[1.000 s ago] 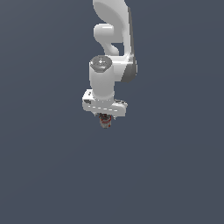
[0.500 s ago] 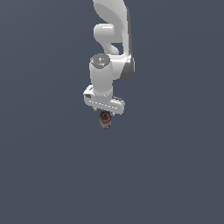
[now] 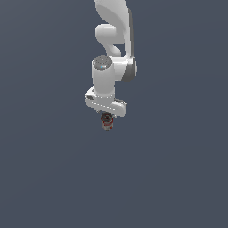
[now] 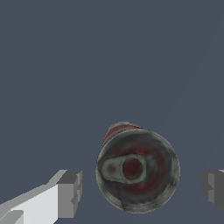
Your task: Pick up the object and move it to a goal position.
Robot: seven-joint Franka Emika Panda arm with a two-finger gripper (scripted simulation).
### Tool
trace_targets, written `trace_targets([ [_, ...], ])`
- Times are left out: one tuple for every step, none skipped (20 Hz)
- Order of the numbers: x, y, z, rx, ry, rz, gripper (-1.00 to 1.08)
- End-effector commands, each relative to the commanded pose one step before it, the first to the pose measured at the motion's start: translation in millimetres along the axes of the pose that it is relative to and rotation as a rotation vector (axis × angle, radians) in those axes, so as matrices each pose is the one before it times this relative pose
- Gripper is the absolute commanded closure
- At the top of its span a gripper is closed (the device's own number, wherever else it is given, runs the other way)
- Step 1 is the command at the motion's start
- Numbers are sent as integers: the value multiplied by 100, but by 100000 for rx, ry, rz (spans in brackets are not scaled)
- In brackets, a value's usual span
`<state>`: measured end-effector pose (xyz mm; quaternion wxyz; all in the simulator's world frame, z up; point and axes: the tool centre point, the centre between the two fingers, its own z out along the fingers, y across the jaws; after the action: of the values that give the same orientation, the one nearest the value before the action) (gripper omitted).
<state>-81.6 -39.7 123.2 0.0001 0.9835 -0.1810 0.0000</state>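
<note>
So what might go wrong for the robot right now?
1. In the wrist view the fingers stand apart from the can, with a gap on each side, so it isn't gripped yet.
2. The can sits off-centre between them; closing may nudge or tip it.
3. Lifting before closing would leave the can behind.

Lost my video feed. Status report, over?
Gripper open, fingers clear of both sides. Small grey-and-red can between them, not gripped. Nothing in the way.

A plain, flat, dark blue-grey surface (image 3: 49, 169) fills the whole scene, evenly coloured, with no edge or corner of it showing in either view.
</note>
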Motion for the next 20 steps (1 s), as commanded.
trace_targets([
  [-59, 34, 714, -33, -64, 82, -92],
  [-22, 14, 421, -2, 11, 48, -92],
  [-25, 12, 485, -2, 11, 48, -92],
  [-27, 10, 542, -1, 11, 48, -92],
  [-22, 9, 515, 0, 10, 48, -92],
  [-13, 9, 454, 2, 10, 48, -92],
  [-11, -16, 398, 0, 0, 0, -92],
  [5, 8, 330, 9, 9, 47, -92],
  [6, -16, 272, 0, 0, 0, -92],
  [17, 9, 200, 19, 7, 44, -92],
  [12, -12, 143, 0, 0, 0, -92],
  [9, -8, 84, 0, 0, 0, -92],
  [3, -3, 28, 0, 0, 0, -92],
  [0, 0, 0, 0, 0, 0, 108],
  [0, 0, 0, 0, 0, 0, 108],
  [0, 0, 0, 0, 0, 0, 108],
  [0, 0, 0, 0, 0, 0, 108],
  [0, 0, 0, 0, 0, 0, 108],
  [0, 0, 0, 0, 0, 0, 108],
  [0, 0, 0, 0, 0, 0, 108],
])
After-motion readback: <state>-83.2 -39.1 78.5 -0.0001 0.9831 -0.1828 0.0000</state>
